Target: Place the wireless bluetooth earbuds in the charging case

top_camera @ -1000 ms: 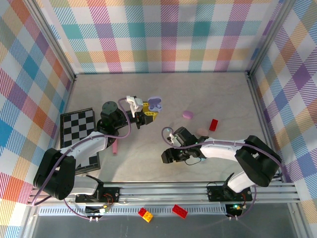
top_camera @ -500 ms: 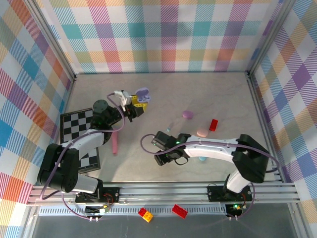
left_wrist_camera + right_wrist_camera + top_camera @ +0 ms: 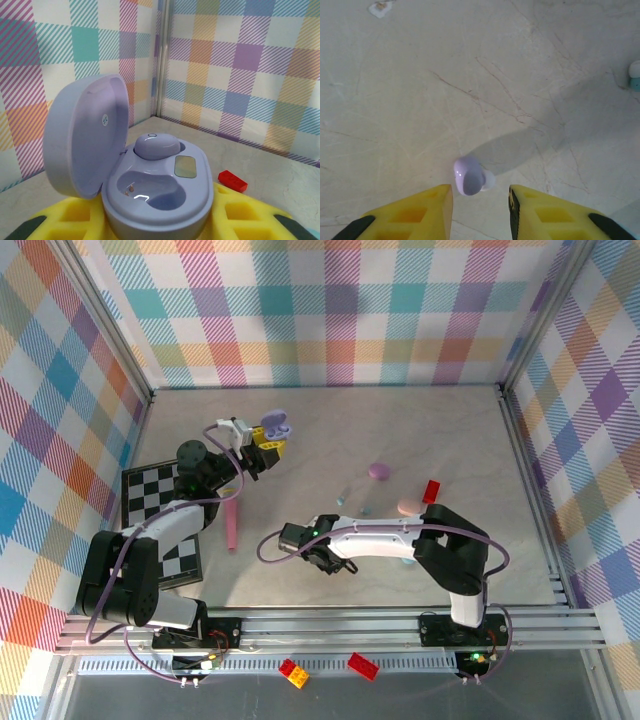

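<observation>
Quick look at me: left arm (image 3: 165,530) and right arm (image 3: 395,532), both with white shells on the long links and chunky black round joints. A lilac cable (image 3: 260,550) loops loosely along each arm. The left end effector (image 3: 267,444) and right end effector (image 3: 481,206) have bright yellow fingers (image 3: 415,216) with square pockets moulded in, plus black patches further back.

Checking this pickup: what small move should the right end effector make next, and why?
Probably ease the right end effector forward until its fingers straddle the lavender earbud. The bud lies on the table just beyond their tips, and the open lavender case has one empty slot.
</observation>
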